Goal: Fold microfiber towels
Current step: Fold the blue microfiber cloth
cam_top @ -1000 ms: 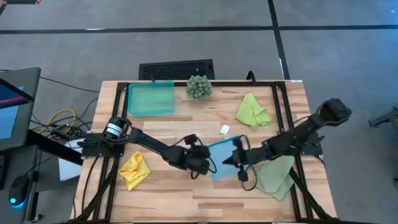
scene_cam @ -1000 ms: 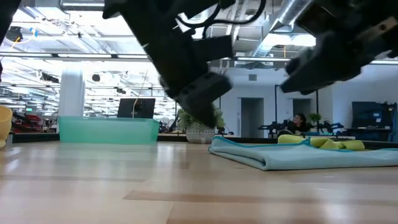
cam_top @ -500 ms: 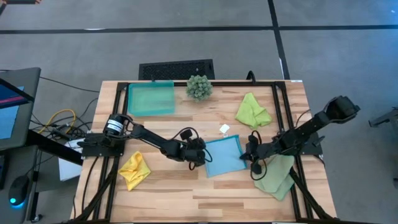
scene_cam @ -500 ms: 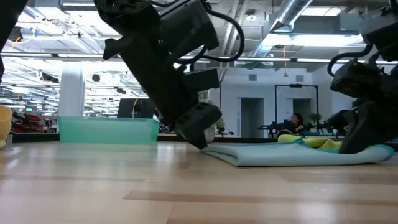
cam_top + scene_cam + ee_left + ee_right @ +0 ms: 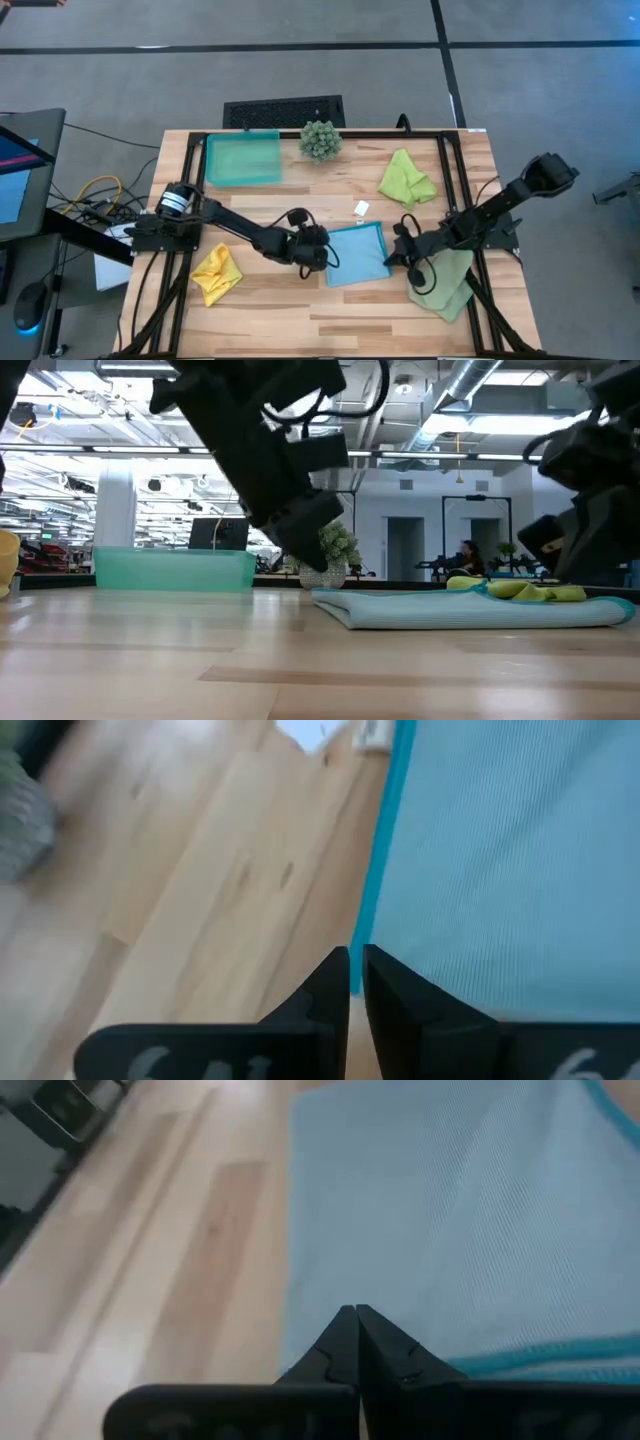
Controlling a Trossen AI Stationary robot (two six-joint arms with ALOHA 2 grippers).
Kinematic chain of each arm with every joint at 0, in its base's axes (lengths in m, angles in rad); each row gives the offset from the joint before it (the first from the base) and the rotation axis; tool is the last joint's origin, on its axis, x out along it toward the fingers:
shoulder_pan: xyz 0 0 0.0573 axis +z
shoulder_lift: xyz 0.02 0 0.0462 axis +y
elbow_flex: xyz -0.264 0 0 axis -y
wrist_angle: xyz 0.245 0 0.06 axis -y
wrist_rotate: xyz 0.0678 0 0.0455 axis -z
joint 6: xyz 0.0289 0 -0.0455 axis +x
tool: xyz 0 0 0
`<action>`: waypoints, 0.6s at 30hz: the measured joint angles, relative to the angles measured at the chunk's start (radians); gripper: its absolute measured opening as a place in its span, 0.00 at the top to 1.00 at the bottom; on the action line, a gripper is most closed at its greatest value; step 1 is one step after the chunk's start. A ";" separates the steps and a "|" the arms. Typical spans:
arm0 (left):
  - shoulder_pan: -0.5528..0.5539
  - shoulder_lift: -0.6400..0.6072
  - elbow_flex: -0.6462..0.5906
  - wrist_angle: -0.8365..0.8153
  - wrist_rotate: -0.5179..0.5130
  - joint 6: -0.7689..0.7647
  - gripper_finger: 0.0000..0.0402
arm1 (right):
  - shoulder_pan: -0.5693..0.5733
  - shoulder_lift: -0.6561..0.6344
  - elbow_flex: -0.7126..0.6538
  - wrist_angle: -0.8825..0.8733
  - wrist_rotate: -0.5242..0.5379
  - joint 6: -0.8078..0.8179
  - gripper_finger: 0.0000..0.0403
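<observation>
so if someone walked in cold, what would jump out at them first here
Most likely the light blue towel, lying flat at the middle of the table with a dark arm at each side: the left gripper at its left edge and the right gripper at its right edge, both shut. After that, the colours around it: a yellow towel front left, a lime green towel back right, and a teal tray at the back left.

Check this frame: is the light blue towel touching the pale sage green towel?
Apart. The high view shows the light blue towel lying flat with bare table and the right gripper between it and the pale sage green towel.
</observation>
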 joint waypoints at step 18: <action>0.037 0.079 -0.015 0.086 0.047 0.005 0.94 | 0.063 0.099 0.010 -0.035 -0.052 -0.030 0.95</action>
